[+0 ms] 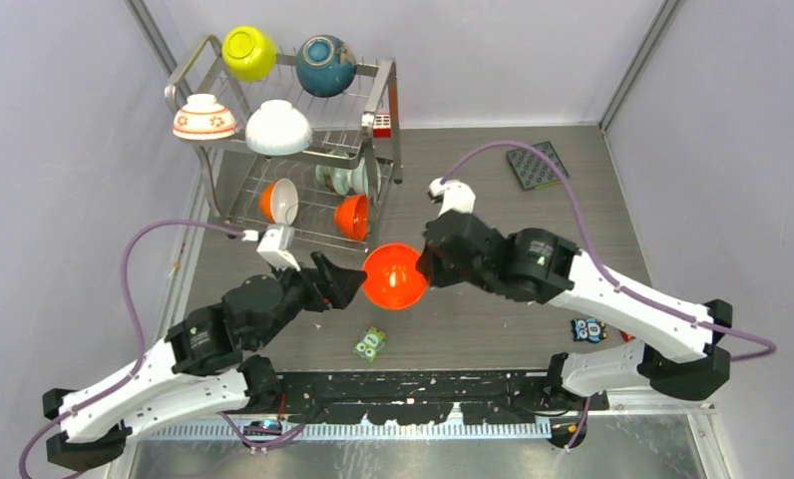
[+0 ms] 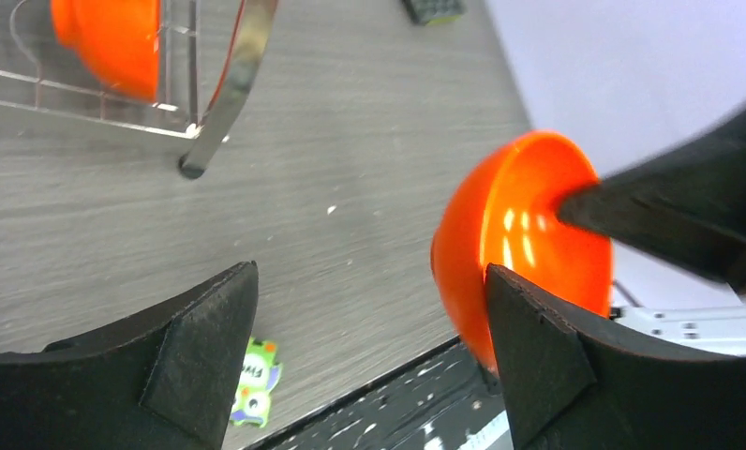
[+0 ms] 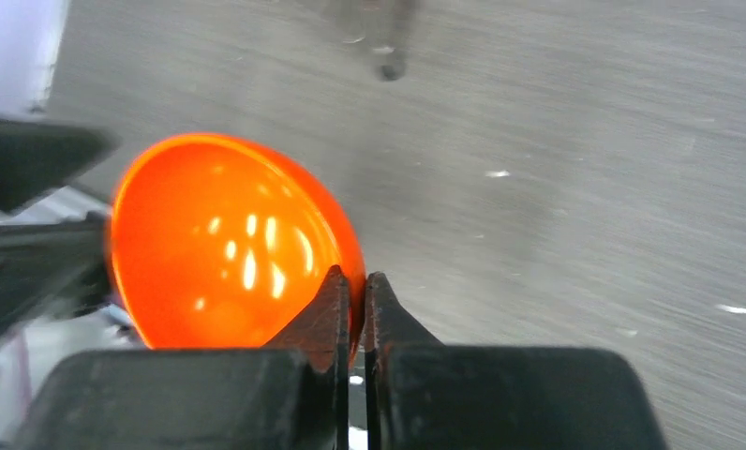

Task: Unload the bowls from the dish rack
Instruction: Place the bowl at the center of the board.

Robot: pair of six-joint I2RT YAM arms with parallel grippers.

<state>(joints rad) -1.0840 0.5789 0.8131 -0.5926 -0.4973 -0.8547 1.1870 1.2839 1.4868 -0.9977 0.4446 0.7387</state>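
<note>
Top external view: an orange bowl (image 1: pixel 394 276) hangs above the table (image 1: pixel 493 319), near and to the right of the dish rack (image 1: pixel 385 95), between the two arms. The right gripper (image 1: pixel 425 267) has its right edge; the left gripper (image 1: pixel 351 284) sits just beside its left edge. At least seven bowls remain in the rack, among them a yellow-green bowl (image 1: pixel 249 52) and a teal bowl (image 1: pixel 325 65) on top.

Left wrist view: the left gripper (image 2: pixel 369 272) has its jaws spread wide, holding nothing. The orange bowl (image 2: pixel 500 234) is just beyond one pad; whether they touch I cannot tell.

Right wrist view: the right gripper (image 3: pixel 355 281) is clamped on the rim of the orange bowl (image 3: pixel 229 253), which stands on edge.

This looks like a handover. The left arm should back straight away to the left first. A thin rim pinch may let the bowl swivel, so the right arm should travel slowly and lower it onto bare table at the right.
</note>
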